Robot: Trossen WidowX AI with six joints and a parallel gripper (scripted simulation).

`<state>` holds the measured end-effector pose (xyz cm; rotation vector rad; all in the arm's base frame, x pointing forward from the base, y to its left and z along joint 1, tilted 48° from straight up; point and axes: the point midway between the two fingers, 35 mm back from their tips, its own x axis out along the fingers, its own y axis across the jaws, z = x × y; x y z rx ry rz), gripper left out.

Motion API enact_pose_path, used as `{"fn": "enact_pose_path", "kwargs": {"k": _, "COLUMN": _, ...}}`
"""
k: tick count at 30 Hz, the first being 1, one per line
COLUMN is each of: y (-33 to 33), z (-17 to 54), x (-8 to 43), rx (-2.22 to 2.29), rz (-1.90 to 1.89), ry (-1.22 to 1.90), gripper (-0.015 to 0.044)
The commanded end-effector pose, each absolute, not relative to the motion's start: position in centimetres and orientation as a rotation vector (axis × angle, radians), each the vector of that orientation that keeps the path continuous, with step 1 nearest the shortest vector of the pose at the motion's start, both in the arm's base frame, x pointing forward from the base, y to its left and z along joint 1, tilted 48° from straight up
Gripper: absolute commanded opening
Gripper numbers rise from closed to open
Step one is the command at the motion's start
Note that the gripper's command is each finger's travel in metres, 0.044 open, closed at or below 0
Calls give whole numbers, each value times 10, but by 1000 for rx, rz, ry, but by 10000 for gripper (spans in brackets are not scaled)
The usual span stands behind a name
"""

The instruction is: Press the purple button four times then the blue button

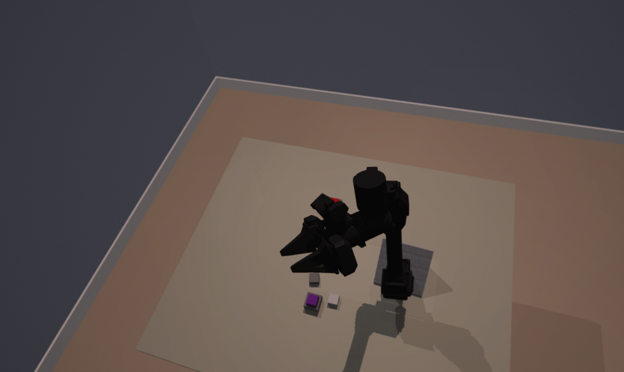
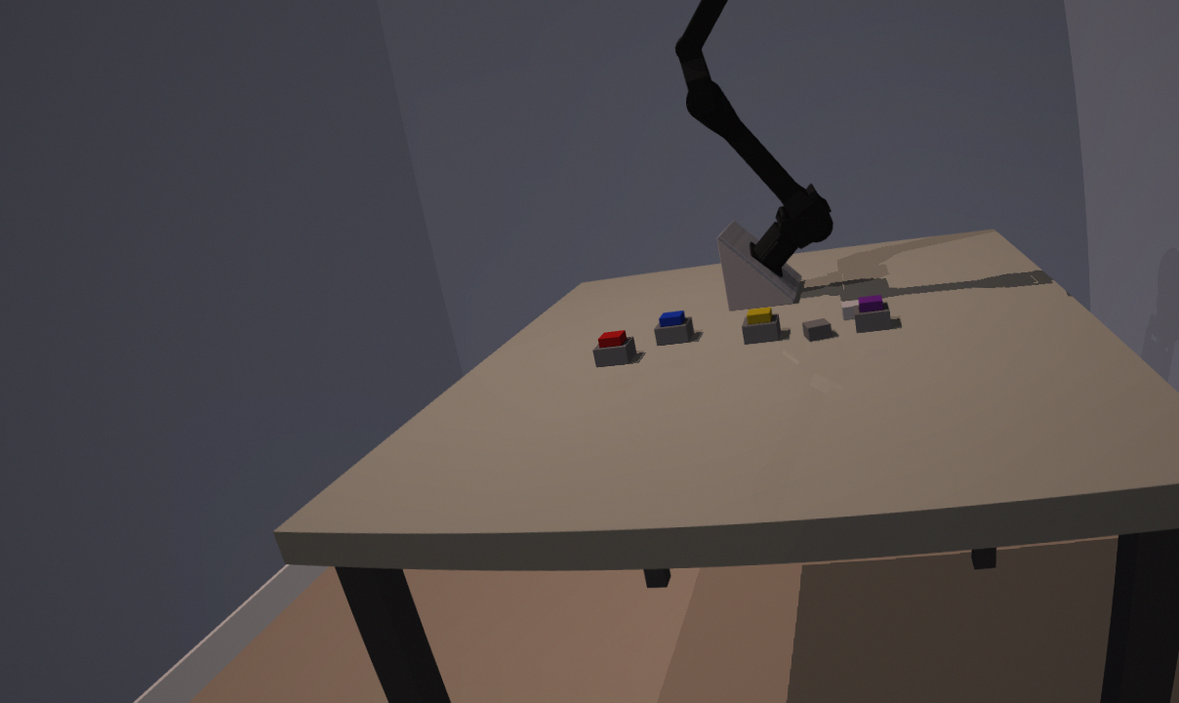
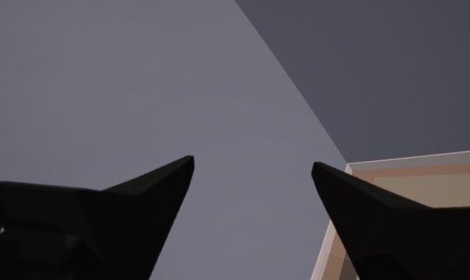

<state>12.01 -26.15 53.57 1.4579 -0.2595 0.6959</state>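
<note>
Arm raised above the table, gripper [image 1: 287, 260] hanging high with fingers spread, pinching nothing.
Purple button [image 2: 871, 303] is sitting at the right end of the button row, right of centre in the exterior frame; blue button [image 2: 671, 317] is standing second from the left, beside the red button [image 2: 612, 338].

table [image 2: 664, 454]: matt, smooth | arm [image 2: 751, 148]: matt black | purple button [image 2: 871, 303]: matt
</note>
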Motion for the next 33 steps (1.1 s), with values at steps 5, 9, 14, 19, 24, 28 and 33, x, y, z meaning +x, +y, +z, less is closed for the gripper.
{"fn": "enact_pose_path", "kwargs": {"k": 5, "y": -194, "z": 565, "x": 76, "rx": 1128, "rz": 686, "ry": -326, "gripper": 400}}
{"fn": "enact_pose_path", "kwargs": {"k": 9, "y": -142, "z": 574, "x": 59, "rx": 907, "rz": 667, "ry": -331, "gripper": 400}}
{"fn": "enact_pose_path", "kwargs": {"k": 14, "y": -49, "z": 568, "x": 57, "rx": 537, "rz": 619, "ry": -261, "gripper": 400}}
{"fn": "enact_pose_path", "kwargs": {"k": 19, "y": 35, "z": 531, "x": 91, "rx": 201, "rz": 560, "ry": -79, "gripper": 400}}
{"fn": "enact_pose_path", "kwargs": {"k": 24, "y": 85, "z": 467, "x": 147, "rx": -41, "rz": 506, "ry": 201, "gripper": 400}}
{"fn": "enact_pose_path", "kwargs": {"k": 28, "y": 96, "z": 404, "x": 191, "rx": -135, "rz": 475, "ry": 475, "gripper": 400}}
{"fn": "enact_pose_path", "kwargs": {"k": 33, "y": 81, "z": 325, "x": 228, "rx": -100, "rz": 460, "ry": 824, "gripper": 400}}
